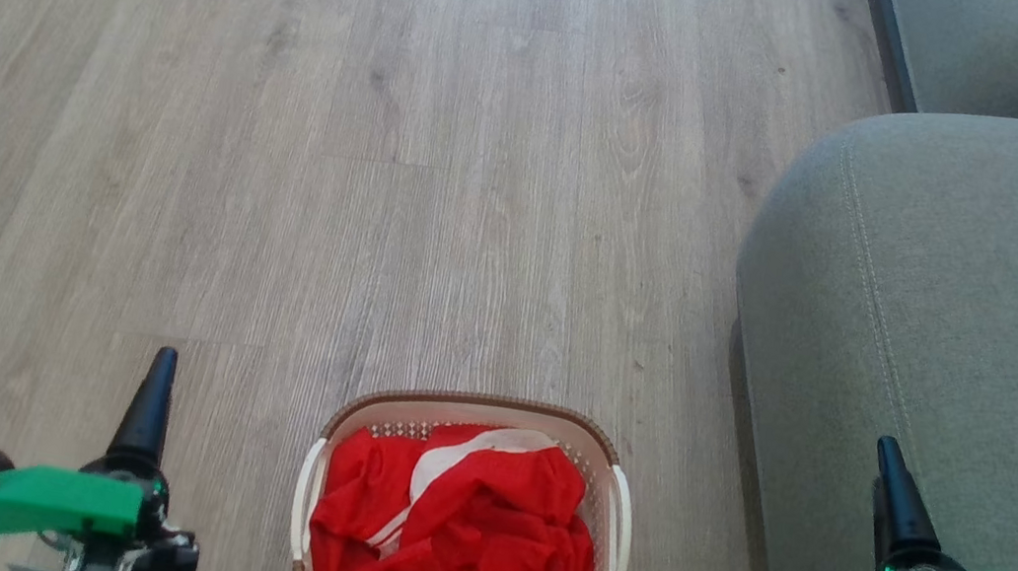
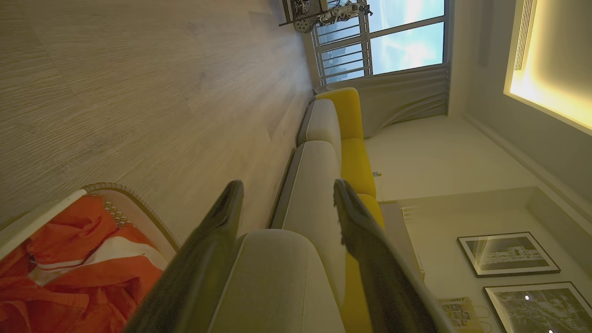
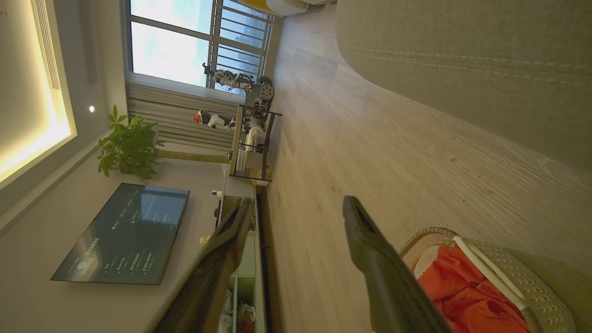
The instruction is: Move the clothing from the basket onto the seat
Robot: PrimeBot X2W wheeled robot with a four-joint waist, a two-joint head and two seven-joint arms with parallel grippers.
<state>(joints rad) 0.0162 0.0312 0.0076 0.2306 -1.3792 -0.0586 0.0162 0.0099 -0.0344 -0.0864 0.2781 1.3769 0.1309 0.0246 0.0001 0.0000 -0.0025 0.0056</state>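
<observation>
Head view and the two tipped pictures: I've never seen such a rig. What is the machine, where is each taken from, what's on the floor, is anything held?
This is a wheeled robot with two arms. The head view looks down from its head: the basket with the red clothing stands on the wood floor, the grey-green seat to its right. The other two pictures come from a camera on each wrist, looking along that arm's own gripper, so the room appears tipped sideways. The left gripper and the right gripper are both open and hold nothing; the clothing lies in the basket.
</observation>
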